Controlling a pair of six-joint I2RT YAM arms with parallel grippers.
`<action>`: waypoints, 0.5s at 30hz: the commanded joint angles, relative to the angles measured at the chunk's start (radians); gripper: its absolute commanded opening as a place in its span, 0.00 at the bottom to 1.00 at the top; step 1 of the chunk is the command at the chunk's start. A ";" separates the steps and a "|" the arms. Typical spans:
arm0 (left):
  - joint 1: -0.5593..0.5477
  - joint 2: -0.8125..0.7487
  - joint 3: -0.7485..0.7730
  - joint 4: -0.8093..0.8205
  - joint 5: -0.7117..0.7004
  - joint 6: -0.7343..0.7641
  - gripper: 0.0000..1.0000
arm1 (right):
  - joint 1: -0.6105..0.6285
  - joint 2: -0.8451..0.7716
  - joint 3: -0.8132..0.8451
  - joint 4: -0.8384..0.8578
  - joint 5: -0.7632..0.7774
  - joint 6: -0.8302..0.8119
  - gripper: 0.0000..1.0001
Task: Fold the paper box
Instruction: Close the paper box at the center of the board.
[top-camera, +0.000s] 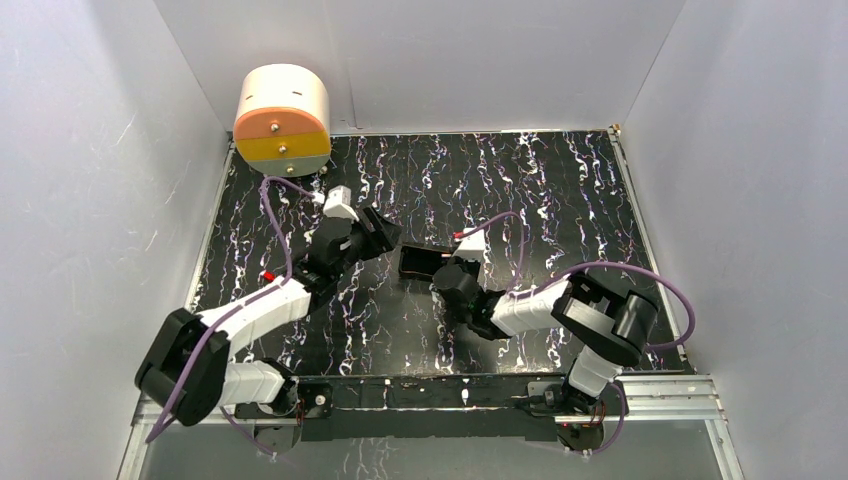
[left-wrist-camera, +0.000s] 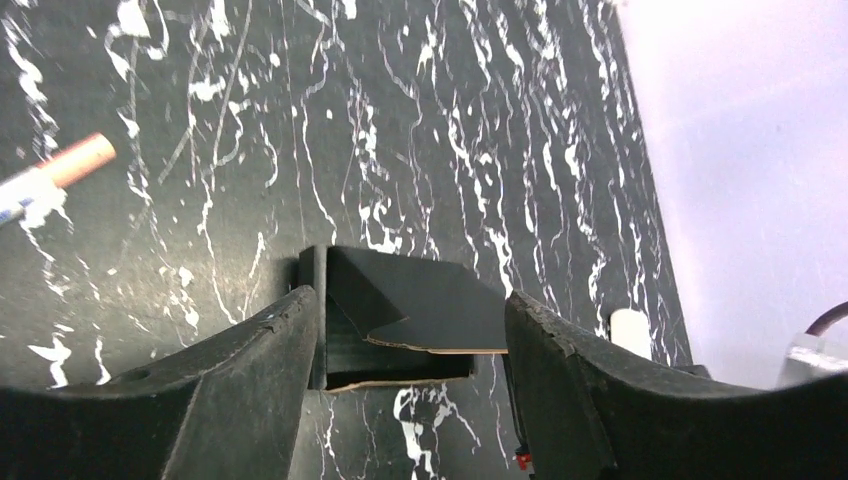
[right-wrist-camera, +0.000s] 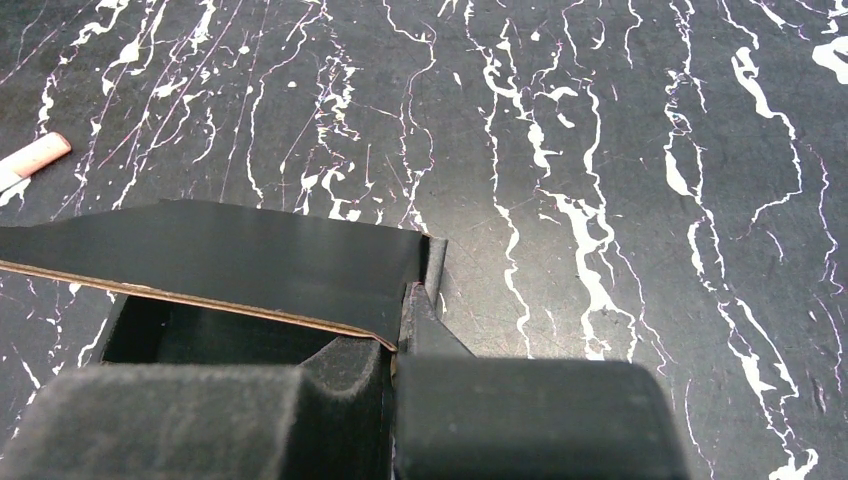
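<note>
The paper box (top-camera: 418, 262) is a small matte black card box lying on the marbled table between the two arms. In the left wrist view the paper box (left-wrist-camera: 400, 310) sits just beyond my fingertips, with one flap hanging loose over its open side. My left gripper (left-wrist-camera: 410, 305) is open, held above the level of the box and not clamped on it. From above, the left gripper (top-camera: 392, 240) is at the box's left end. My right gripper (right-wrist-camera: 395, 340) is shut on the box's side wall, beside a raised flap (right-wrist-camera: 250, 260). The right gripper (top-camera: 445, 268) reaches it from the right.
A beige cylinder with an orange and yellow face (top-camera: 283, 118) stands at the back left corner. A pink-tipped stick (left-wrist-camera: 80, 160) lies on the table beyond the box; the stick (right-wrist-camera: 35, 155) also shows at the right wrist view's left edge. White walls (top-camera: 90, 200) enclose the table.
</note>
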 joint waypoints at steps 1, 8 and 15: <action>0.008 0.075 0.044 0.002 0.133 -0.052 0.63 | 0.011 0.069 -0.008 -0.140 -0.025 -0.023 0.00; 0.011 0.202 0.032 0.075 0.246 -0.122 0.46 | 0.024 0.105 0.014 -0.146 -0.005 -0.025 0.00; 0.011 0.244 -0.034 0.170 0.282 -0.189 0.31 | 0.034 0.125 0.022 -0.147 0.007 -0.018 0.00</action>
